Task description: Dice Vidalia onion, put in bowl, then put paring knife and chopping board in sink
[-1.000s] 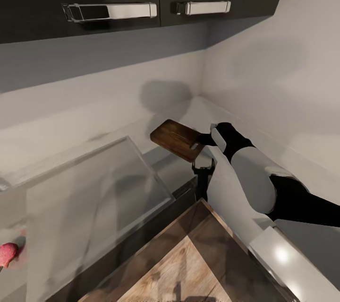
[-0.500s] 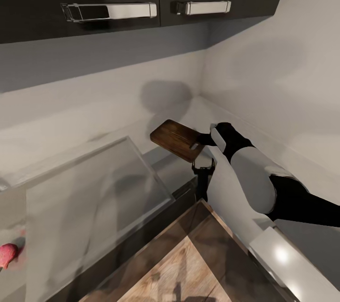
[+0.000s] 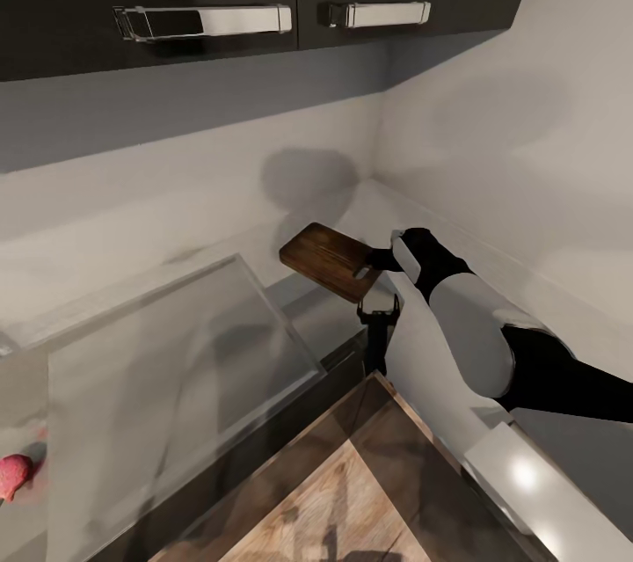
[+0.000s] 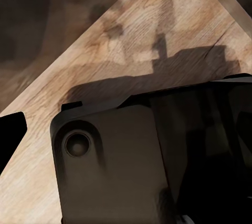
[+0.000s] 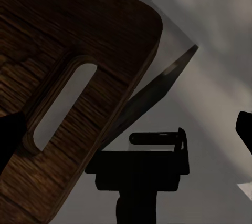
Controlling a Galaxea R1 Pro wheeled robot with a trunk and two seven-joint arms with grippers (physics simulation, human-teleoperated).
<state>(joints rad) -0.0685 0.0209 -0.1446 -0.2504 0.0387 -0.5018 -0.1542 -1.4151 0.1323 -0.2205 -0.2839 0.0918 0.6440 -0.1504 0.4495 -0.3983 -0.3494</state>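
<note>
Countertop, grey and glossy, ran along the back wall and turned at the corner at about 1 o'clock in the head view. Sink occupied the lower left of that view, toward 8 o'clock, as a steel basin with a raised rim.

Chopping board rested on the worktop near the frame centre, just beyond the basin's 2 o'clock corner. Its long axis ran from 10 o'clock to 4 o'clock, handle-slot end toward the arm.

Right gripper met the board at that slot end; in the right wrist view the chopping board lay across the near finger, with the slot beside it. Fingers were wide open at the board's end.

Vidalia onion lay at the frame's 8 o'clock edge, pinkish-red and partly cropped.

Judgement: the board stood at 2 o'clock from the basin, so the coming move turns on carrying it toward 8 o'clock. The right arm was the nearer. The left wrist view showed wooden floor; the left fingers' state could not be told.
</note>
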